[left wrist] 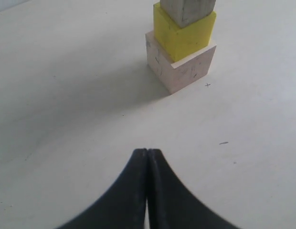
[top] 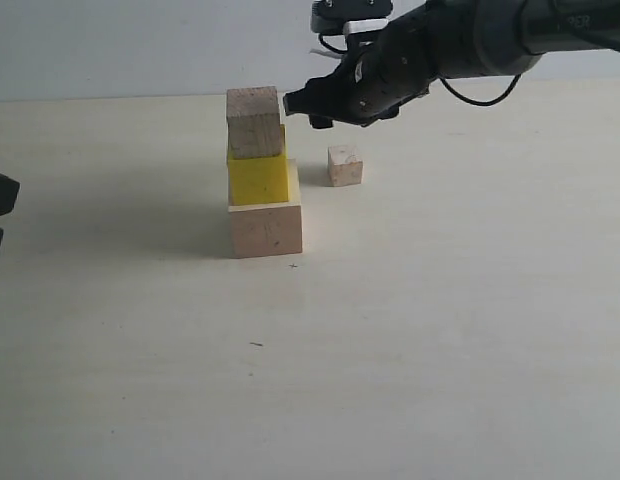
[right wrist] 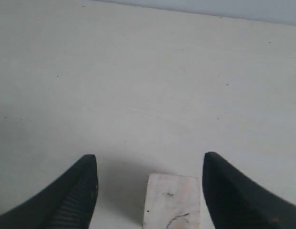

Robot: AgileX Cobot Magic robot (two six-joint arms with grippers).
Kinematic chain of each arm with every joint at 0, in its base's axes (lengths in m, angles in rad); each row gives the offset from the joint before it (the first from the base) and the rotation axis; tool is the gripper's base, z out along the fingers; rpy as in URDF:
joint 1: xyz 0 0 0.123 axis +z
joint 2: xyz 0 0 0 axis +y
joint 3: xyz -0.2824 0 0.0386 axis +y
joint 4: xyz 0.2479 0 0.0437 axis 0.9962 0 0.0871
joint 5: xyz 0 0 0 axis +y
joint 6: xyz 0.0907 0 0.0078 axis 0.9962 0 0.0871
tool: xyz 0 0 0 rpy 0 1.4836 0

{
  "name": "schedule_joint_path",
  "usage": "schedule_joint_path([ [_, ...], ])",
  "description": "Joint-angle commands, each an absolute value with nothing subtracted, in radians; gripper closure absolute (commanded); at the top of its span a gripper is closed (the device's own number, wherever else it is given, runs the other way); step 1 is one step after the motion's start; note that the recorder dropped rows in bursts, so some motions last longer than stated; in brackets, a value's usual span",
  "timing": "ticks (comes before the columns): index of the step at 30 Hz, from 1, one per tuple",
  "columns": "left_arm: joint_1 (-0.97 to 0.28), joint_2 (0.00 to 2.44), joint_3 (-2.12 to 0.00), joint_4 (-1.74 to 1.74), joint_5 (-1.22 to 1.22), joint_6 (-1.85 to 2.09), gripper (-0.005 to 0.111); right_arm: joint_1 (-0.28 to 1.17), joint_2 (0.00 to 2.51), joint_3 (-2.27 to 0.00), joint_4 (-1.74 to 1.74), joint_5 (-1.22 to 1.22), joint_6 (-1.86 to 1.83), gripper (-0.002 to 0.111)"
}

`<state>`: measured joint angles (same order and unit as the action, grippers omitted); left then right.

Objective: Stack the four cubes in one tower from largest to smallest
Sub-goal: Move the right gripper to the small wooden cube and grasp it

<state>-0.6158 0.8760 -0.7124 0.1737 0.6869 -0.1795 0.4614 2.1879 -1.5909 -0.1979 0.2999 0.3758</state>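
Right hand [top: 298, 108] spread wide beside a 3-cube stack, gripping nothing.

Its ribbed black fingers [right wrist: 81, 191] stood far apart, tips clear of the medium wood cube [top: 255, 122] and touching nothing. That matte, sharp-edged cube sat on the smooth yellow cube [top: 258, 180], which sat on the large wood cube [top: 266, 230] on the pale counter [top: 440, 350]. The small wood cube [top: 344, 165], speckled, stood alone below the right hand, apart from the stack. The left hand [left wrist: 147, 151] was pressed together and empty, well short of the stack, with open counter around it.
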Motion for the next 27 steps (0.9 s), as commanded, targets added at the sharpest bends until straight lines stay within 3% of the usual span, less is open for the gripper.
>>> schedule_joint_path([
  [1,-0.618,0.874,-0.711,0.18,0.675,-0.177,0.106,0.458,2.215,-1.633,-0.197,0.361,0.367,0.047],
  [27,-0.618,0.874,-0.711,0.18,0.675,-0.177,0.106,0.458,2.29,-1.633,-0.194,0.369,0.367,0.047],
])
